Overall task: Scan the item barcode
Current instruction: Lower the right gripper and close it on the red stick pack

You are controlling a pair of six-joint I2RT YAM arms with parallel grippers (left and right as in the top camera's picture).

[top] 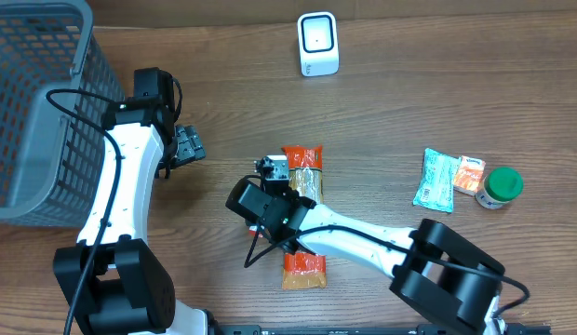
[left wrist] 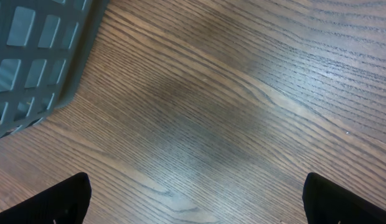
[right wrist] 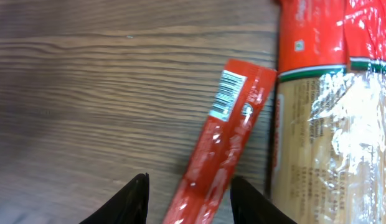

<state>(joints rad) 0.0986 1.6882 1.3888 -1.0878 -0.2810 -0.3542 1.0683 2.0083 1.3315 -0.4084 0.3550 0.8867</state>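
Right wrist view: a thin red stick packet (right wrist: 221, 137) is seen lying on the table (right wrist: 87, 93), its long axis tilted, the barcode (right wrist: 228, 94) end pointed away from the right fingers (right wrist: 127, 202). Its near end is straddled by those fingers, parted and not clamped. A pasta packet (right wrist: 330, 124) is laid just beside it. The left fingers (left wrist: 62, 199) are spread wide above the table.

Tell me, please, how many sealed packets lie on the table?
4: clear spaghetti pack at centre, slim red sachet beside it, teal pouch and small orange sachet at right. The right arm may hide others.
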